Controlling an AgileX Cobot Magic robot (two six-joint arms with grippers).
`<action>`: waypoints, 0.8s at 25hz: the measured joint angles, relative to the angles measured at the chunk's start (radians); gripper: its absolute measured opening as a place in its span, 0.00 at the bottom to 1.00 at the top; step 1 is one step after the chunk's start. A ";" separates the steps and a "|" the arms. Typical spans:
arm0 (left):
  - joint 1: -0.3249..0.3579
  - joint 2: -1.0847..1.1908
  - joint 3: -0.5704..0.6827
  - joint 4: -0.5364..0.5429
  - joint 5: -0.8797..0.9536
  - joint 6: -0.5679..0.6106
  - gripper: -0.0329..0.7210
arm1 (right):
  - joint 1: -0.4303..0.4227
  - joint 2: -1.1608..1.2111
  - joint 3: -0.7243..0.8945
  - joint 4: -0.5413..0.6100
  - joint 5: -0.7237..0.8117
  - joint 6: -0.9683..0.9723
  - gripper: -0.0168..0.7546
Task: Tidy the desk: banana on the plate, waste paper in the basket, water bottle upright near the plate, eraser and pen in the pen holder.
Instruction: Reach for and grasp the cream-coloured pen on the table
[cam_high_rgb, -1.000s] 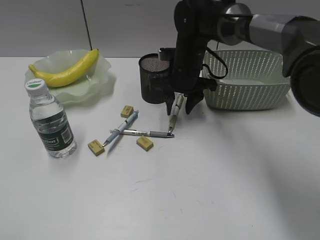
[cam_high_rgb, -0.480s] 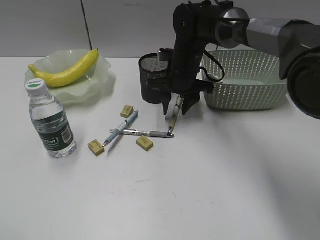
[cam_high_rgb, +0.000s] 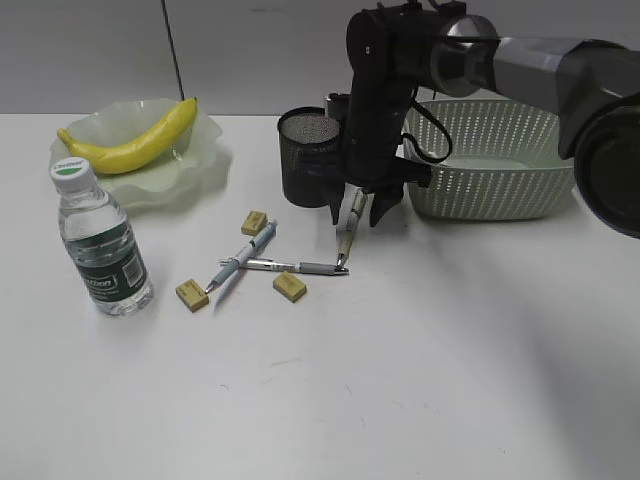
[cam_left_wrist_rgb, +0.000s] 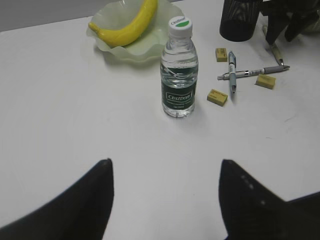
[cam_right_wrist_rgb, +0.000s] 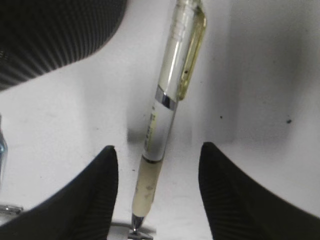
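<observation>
Only the right wrist view shows the pen's (cam_right_wrist_rgb: 165, 120) yellowish clip.

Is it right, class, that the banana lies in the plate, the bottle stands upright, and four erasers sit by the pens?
Not quite: the exterior view shows three erasers by the pens, not four. The banana lies in the plate and the bottle stands upright.
</observation>
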 joint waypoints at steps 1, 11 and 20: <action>0.000 0.000 0.000 0.000 0.000 0.000 0.70 | 0.000 0.000 0.000 0.000 -0.007 0.010 0.56; 0.000 0.000 0.000 0.000 0.000 0.000 0.69 | 0.000 0.016 0.000 -0.008 -0.037 0.064 0.56; 0.000 0.000 0.000 0.000 0.000 0.000 0.69 | 0.000 0.021 0.000 -0.018 -0.035 0.070 0.56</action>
